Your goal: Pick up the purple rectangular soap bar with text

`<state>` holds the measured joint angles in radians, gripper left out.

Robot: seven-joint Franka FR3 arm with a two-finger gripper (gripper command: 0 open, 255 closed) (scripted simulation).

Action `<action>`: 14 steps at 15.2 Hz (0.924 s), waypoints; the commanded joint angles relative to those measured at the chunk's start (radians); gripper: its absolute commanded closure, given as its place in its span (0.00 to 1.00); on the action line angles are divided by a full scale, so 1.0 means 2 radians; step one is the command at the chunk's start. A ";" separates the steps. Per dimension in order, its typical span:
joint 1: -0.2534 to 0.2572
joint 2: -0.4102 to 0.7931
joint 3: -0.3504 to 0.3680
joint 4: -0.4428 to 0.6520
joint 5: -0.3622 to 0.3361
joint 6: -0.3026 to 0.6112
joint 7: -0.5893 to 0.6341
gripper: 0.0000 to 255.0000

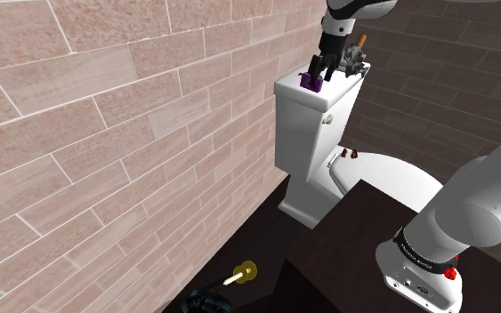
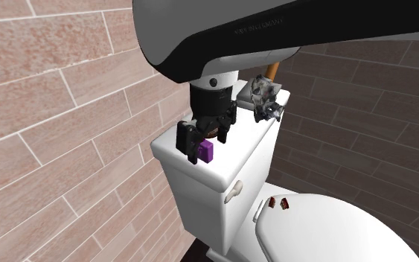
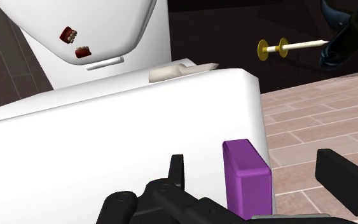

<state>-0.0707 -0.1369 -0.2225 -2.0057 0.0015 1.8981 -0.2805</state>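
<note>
The pincer (image 3: 255, 170) hangs low over the toilet's tank lid (image 3: 107, 121). Its two black fingers (image 3: 344, 181) stand wide apart and it has hold of nothing. The purple soap bar (image 3: 247, 178) stands on the lid right between them, about in the middle, with a clear gap to each finger. I cannot read any writing on it. I judge that the step in hand is the closing. To do it well, the pincer should stay centred on the bar, so that both fingers meet its two sides at the same time and do not tip it. It should also be low enough to take the bar by its middle and not by the top edge. The bar is just beside the end of the lid, so a sideways push could send it off. A slow closing and then a straight lift seems safest. The lid under the pincer is white, smooth and flat. Further from the pincer, at the other end of the lid, lies a grey crumpled thing (image 2: 263, 97). Beyond the tank's front are the beige flush handle (image 3: 171, 72) and the white seat (image 3: 120, 32) with two small red-brown things (image 3: 75, 43) on it. Beside the pincer rises a pinkish brick wall (image 1: 106, 133). Behind the tank the bricks are darker, and far down on the dark floor lies a yellow-and-cream stick (image 3: 285, 47).
</note>
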 commanded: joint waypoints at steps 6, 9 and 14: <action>0.000 0.000 0.000 -0.003 0.000 0.003 0.000 1.00; 0.000 0.000 0.000 -0.003 0.000 0.003 0.000 1.00; 0.000 -0.002 0.000 0.023 0.000 -0.024 0.001 1.00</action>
<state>-0.0699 -0.1424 -0.2209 -1.9737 0.0002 1.8613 -0.2776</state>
